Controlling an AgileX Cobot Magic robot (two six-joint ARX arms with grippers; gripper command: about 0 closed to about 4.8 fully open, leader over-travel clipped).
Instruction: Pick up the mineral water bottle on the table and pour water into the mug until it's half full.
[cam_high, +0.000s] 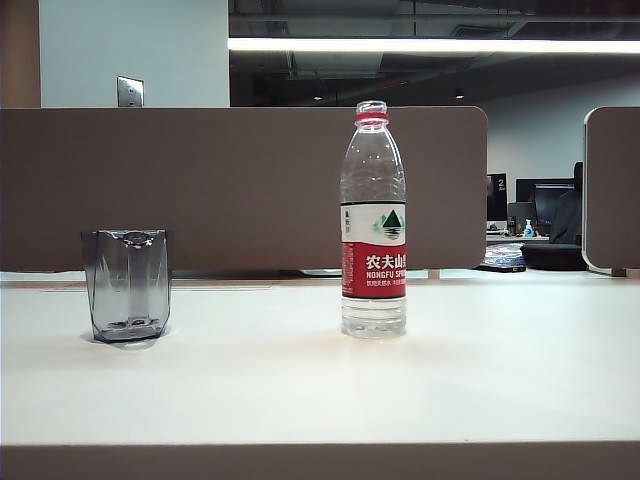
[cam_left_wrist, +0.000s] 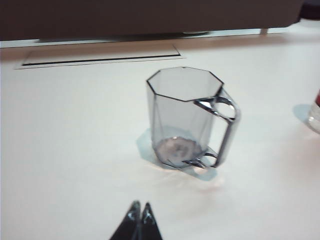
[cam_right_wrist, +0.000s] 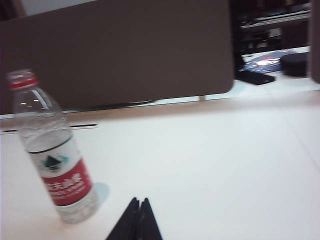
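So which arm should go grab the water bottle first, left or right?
Probably the right. The right gripper, shut, has the mineral water bottle close in its wrist view, standing upright with no cap. The left gripper, also shut, faces the mug, with the bottle only at the frame's edge.

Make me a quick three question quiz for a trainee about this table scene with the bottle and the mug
1. True or false: the mineral water bottle has its cap on.
2. In the exterior view, on which side of the bottle does the mug stand: A left, B right, C behind?
3. Fill in: the left gripper and right gripper are both ____ and hold nothing.

Key
1. False: the neck is open above the red ring.
2. A, apart from the bottle on the table.
3. Shut, each shown only in its wrist view.
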